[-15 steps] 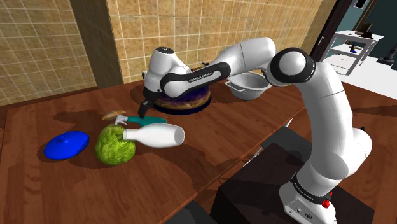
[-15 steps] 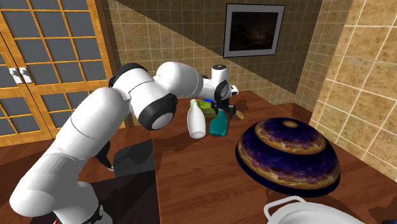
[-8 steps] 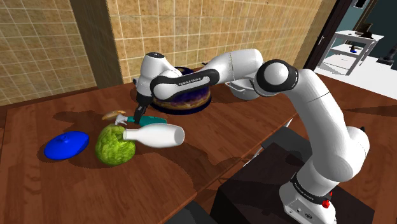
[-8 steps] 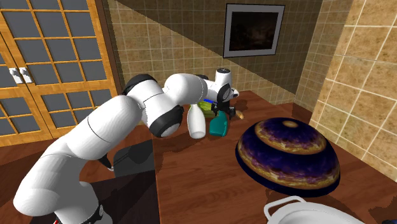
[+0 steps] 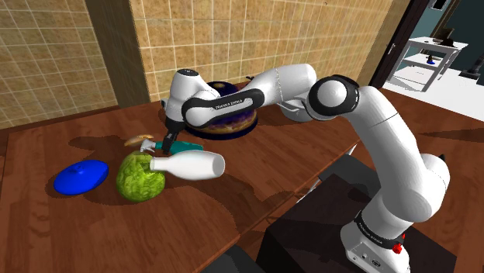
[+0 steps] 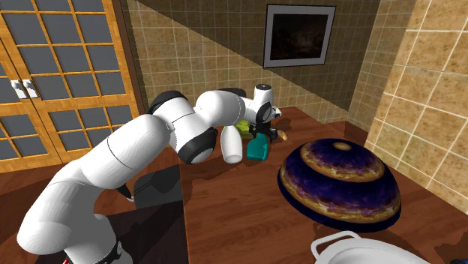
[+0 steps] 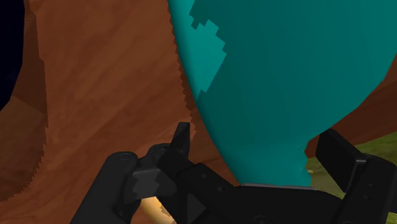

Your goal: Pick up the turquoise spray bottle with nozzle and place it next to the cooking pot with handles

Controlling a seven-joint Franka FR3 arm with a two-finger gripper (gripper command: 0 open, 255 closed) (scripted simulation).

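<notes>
The turquoise spray bottle (image 5: 181, 146) lies on the brown table (image 5: 271, 171), its white nozzle end under my hand. My gripper (image 5: 167, 141) is down over it, between a dark purple bowl and a white bottle. In the wrist view the turquoise bottle (image 7: 286, 83) looms close, and my gripper (image 7: 264, 159) stands open with one finger on each side of its narrow neck. From the second exterior view the bottle (image 6: 257, 149) sits just below the gripper (image 6: 259, 133). The white cooking pot (image 6: 352, 247) stands beyond the purple bowl, far from the bottle.
A white bottle (image 5: 190, 164) lies against a green leafy ball (image 5: 140, 177), right beside the spray bottle. A blue lid (image 5: 81, 177) and a yellowish item (image 5: 140, 140) lie nearby. The large purple patterned bowl (image 5: 233, 122) stands between the bottle and the pot.
The hand has moved toward the shoulder view's left and dropped onto the spray bottle's nozzle end. The fingers have stayed apart, and the bottle has not moved.
</notes>
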